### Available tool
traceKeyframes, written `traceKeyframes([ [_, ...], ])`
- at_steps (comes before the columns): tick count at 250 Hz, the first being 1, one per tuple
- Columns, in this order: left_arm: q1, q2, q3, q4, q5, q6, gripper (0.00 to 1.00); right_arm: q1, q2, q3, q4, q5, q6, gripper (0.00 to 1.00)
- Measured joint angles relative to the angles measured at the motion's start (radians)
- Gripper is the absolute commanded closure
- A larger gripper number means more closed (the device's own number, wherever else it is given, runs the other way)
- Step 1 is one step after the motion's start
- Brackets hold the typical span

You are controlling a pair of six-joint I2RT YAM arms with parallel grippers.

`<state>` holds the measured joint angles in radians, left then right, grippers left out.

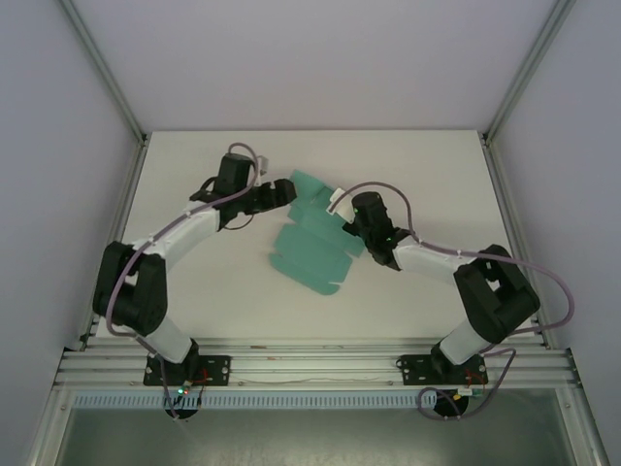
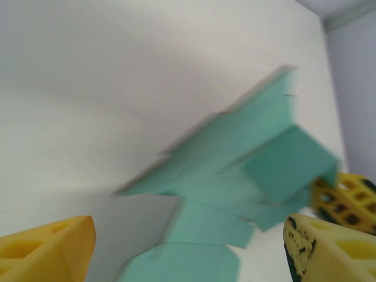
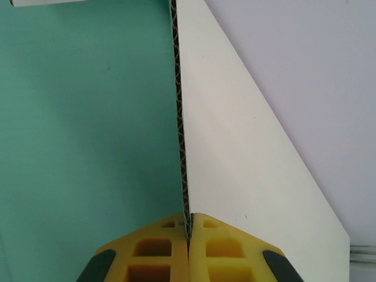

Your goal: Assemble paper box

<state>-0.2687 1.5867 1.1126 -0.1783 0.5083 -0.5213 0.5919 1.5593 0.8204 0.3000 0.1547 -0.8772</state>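
The paper box is a teal-green card cutout lying partly unfolded at the middle of the table, its far panels lifted. My right gripper is at the cutout's far right edge. In the right wrist view this gripper is shut on a raised panel's edge, teal card on its left face and white on its right. My left gripper is at the cutout's far left flap. It is open, with the blurred teal panels ahead of and between its yellow fingers. The right gripper's yellow finger pinches the raised panel there.
The white table is framed by aluminium posts and grey walls on three sides. A slotted rail with both arm bases runs along the near edge. Cables loop beside each arm.
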Motion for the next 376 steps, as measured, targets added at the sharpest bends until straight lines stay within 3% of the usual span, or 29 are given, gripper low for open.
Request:
traceKeyframes([
  [49, 0.027, 0.027, -0.040, -0.068, -0.118, 0.056, 0.20, -0.006, -0.006, -0.004, -0.008, -0.015, 0.026, 1.00],
  [147, -0.052, 0.181, -0.025, 0.026, 0.044, 0.156, 0.28, -0.009, -0.008, -0.004, -0.009, -0.063, 0.080, 1.00],
  [213, -0.047, 0.222, -0.026, 0.153, 0.178, 0.150, 0.45, -0.015, -0.009, -0.004, -0.010, -0.082, 0.100, 1.00],
  [264, -0.045, 0.222, -0.035, 0.225, 0.246, 0.147, 0.67, -0.023, -0.041, -0.012, -0.011, -0.133, 0.120, 1.00],
  [292, -0.045, 0.224, -0.035, 0.240, 0.262, 0.150, 0.71, -0.035, -0.065, -0.021, -0.011, -0.156, 0.130, 1.00],
  [342, -0.041, 0.229, -0.051, 0.260, 0.271, 0.154, 1.00, -0.046, -0.091, -0.033, -0.029, -0.181, 0.145, 1.00],
  [376, -0.041, 0.229, -0.051, 0.266, 0.269, 0.157, 1.00, -0.051, -0.102, -0.037, -0.048, -0.193, 0.148, 1.00],
])
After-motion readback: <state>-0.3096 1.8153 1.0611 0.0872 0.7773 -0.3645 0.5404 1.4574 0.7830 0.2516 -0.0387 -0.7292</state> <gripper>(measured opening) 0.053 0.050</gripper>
